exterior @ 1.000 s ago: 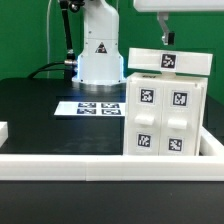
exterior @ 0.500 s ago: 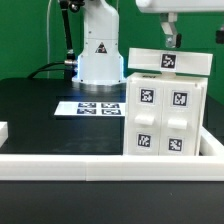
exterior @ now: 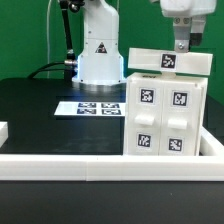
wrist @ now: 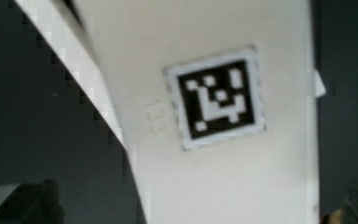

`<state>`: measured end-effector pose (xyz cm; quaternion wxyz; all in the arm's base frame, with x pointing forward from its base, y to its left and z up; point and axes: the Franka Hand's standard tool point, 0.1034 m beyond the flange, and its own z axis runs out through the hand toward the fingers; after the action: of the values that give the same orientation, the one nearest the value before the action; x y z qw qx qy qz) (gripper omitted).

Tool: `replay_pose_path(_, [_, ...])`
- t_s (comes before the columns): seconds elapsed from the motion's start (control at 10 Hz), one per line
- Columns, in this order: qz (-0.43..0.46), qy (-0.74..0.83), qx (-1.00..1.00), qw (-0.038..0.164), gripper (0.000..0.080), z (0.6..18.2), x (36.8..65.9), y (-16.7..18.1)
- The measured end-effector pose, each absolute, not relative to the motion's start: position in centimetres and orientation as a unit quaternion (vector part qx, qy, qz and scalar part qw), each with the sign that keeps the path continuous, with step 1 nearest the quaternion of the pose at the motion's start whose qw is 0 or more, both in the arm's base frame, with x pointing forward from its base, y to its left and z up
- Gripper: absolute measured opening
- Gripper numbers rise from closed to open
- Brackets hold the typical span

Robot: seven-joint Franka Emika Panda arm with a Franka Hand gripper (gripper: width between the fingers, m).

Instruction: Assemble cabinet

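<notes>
The cabinet (exterior: 165,112) is a white box body standing upright at the exterior view's right, with two tagged panel pieces on its face. A white tagged top panel (exterior: 168,62) lies across it. My gripper (exterior: 180,44) hangs just above the panel's right part, its fingers pointing down. In the wrist view the white panel (wrist: 211,130) with its black tag fills the middle. My gripper (wrist: 190,205) is open, with dark fingertips (wrist: 19,200) far apart at either side of the panel, holding nothing.
The marker board (exterior: 90,107) lies flat on the black table, left of the cabinet. The white robot base (exterior: 100,55) stands behind it. A white rail (exterior: 100,165) runs along the front edge, and a small white block (exterior: 3,130) sits at the far left.
My gripper has turned almost in place, just above the cabinet's top panel. The cabinet has not moved.
</notes>
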<state>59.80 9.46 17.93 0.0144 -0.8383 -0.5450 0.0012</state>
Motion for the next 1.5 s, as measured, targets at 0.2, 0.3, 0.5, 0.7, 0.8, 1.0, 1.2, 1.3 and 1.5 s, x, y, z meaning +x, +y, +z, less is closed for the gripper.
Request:
replay_pose_path(0.2, [-0.003,-0.611,-0.791,0.011,0.0797,17.3,59.6,9.1])
replay_pose_path(0.3, [-0.004,-0.61,-0.792,0.011,0.0797,17.0,59.3,9.0])
replay_pose_path(0.5, [-0.005,-0.595,-0.803,0.009,0.0797,16.0,58.8,8.8])
replay_pose_path(0.7, [-0.005,-0.592,-0.806,0.008,0.0797,15.6,58.5,8.3])
replay_pose_path(0.8, [-0.004,-0.59,-0.807,0.008,0.0797,15.5,58.5,8.2])
replay_pose_path(1.0, [-0.004,-0.584,-0.812,0.008,0.0761,15.5,58.5,8.2])
replay_pose_path(1.2, [-0.004,-0.583,-0.812,0.008,0.0561,15.5,58.5,8.1])
replay_pose_path(1.3, [-0.004,-0.576,-0.817,0.009,0.0561,15.5,58.5,8.1])
replay_pose_path(1.5, [-0.004,-0.553,-0.833,0.009,0.0561,15.5,58.5,8.1])
